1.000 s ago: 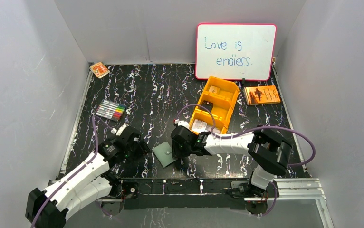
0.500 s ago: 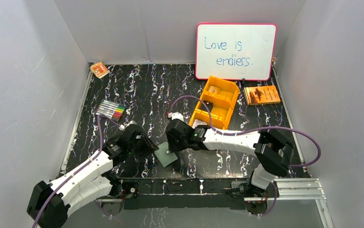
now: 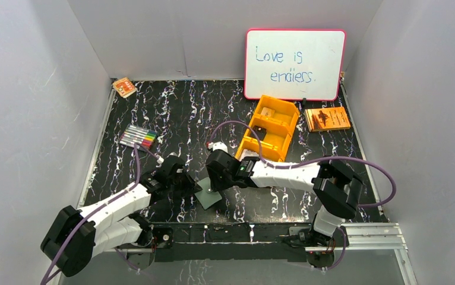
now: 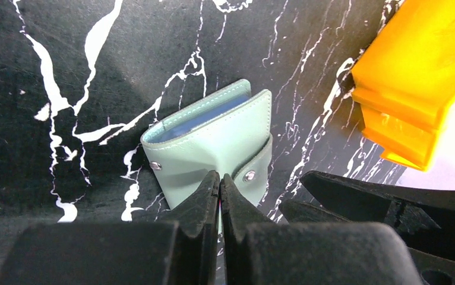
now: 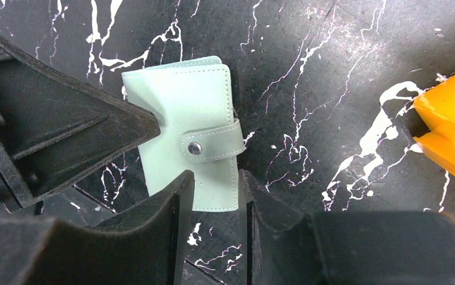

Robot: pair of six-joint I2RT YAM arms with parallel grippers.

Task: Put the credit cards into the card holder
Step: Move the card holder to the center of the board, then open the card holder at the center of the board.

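Note:
The sage-green card holder (image 3: 208, 195) lies folded and snapped on the black marbled table, near the front middle. My left gripper (image 4: 220, 178) is shut, its tips resting on the card holder (image 4: 213, 142), whose cover puckers toward them. My right gripper (image 5: 216, 190) is open, and its jaws straddle the near right corner of the card holder (image 5: 180, 119) without closing on it. In the top view both grippers meet over the holder, left gripper (image 3: 195, 187) and right gripper (image 3: 215, 187). Pale flat pieces, possibly credit cards (image 3: 266, 111), lie in the orange tray, too small to tell.
The orange compartment tray (image 3: 284, 127) stands just right of and behind the holder, close to the right arm. A whiteboard (image 3: 294, 64) leans on the back wall. An orange booklet (image 3: 327, 119), a set of markers (image 3: 138, 138) and a small orange packet (image 3: 124, 87) lie further off.
My left gripper moved right up to the card holder and shut against it. The right gripper barely moved by the holder, staying open.

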